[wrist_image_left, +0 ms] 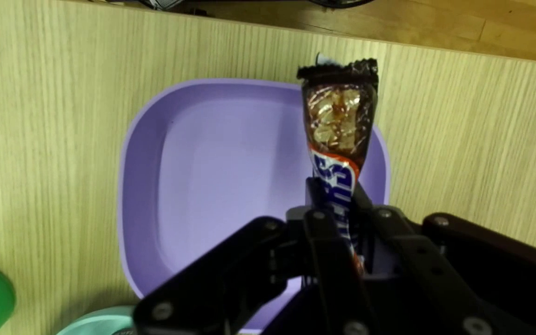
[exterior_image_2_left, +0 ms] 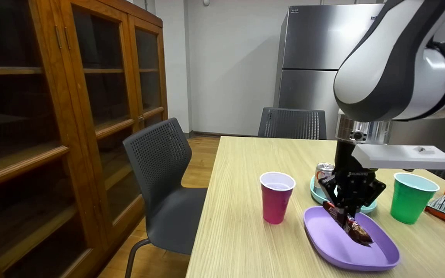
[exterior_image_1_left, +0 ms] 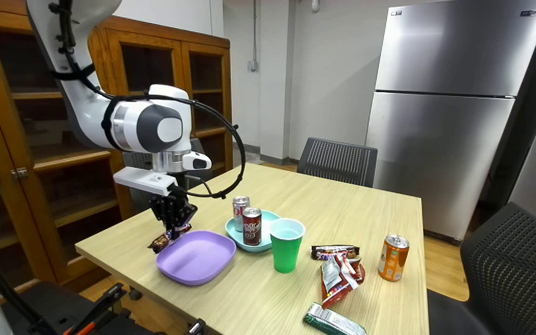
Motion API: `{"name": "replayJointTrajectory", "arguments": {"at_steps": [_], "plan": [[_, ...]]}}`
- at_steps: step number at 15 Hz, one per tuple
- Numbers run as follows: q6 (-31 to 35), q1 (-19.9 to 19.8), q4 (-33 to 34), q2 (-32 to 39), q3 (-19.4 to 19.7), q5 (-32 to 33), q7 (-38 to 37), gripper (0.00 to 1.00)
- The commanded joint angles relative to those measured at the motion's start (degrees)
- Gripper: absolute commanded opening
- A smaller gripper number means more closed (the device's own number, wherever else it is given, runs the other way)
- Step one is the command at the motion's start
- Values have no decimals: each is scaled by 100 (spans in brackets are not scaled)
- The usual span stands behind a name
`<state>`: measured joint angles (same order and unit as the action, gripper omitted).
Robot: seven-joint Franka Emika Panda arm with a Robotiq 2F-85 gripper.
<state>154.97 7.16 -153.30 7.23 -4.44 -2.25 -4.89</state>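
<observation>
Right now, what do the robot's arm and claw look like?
The rounded arm is glossy white with dark grey sections, black straps, a looping black cable and a silver collar. The black claw has jointed fingers and ROBOTIQ lettering, below a flat white housing.

Shows plain purple on the plate (wrist_image_left: 221, 172), black on the gripper (wrist_image_left: 338, 193), brown on the candy bar (wrist_image_left: 338, 116) with blue letters on white, edged orange-red. Runs fine streaks along the pale yellow table (wrist_image_left: 54, 139). Goes green on one cup (exterior_image_1_left: 286, 253), magenta on another cup (exterior_image_2_left: 274, 208), turquoise on the dish (exterior_image_1_left: 269, 215), maroon with white letters on a can (exterior_image_1_left: 252, 228)
</observation>
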Motion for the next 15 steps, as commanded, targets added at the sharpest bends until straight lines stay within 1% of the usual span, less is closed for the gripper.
{"name": "replayJointTrajectory", "arguments": {"at_steps": [1, 6, 11, 15], "plan": [[171, 184, 143, 332, -113, 67, -608, 3], [527, 368, 435, 840, -2, 129, -948, 3], [574, 406, 821, 1196, 155, 94, -1082, 3], [565, 368, 930, 1246, 217, 47, -1012, 3]]}}
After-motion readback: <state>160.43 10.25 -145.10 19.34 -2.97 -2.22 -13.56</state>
